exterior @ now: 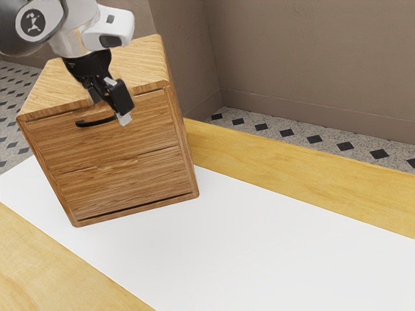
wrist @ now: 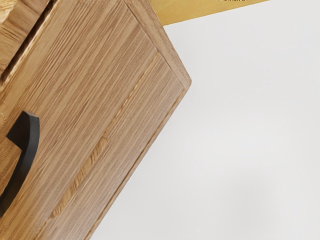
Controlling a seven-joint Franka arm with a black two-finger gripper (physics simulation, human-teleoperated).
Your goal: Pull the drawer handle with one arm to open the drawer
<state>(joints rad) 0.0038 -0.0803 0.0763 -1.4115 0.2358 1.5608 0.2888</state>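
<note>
Gripper (exterior: 117, 109): black, at the end of my arm, which comes in from the exterior view's upper left. It hangs in front of the upper part of the top drawer's face. I cannot tell whether it is spread or pressed together.
Drawer (exterior: 139, 133) (wrist: 75, 90): the upper of two in the cabinet's front. Its face looks about level with the face of the one below.
Handle (exterior: 91, 122) (wrist: 22, 145): a black curved bar lying across the drawer's face. Its end toward the exterior view's right is just beside my gripper, and I cannot tell whether they touch.
Lower drawer (exterior: 123, 178) (wrist: 145, 125): directly beneath, with the same wood grain.
Cabinet (exterior: 136, 61): a light wooden box standing on the mat, toward the exterior view's left.
Mat (exterior: 259, 246) (wrist: 240, 140): white and flat, lying on the table.
Table (exterior: 292, 168) (wrist: 200, 7): wood, visible along both long sides of the mat.
Floor (exterior: 311, 133): speckled, with dark diamonds, beyond the table.
Wall (exterior: 311, 52): brown, behind the floor.
</note>
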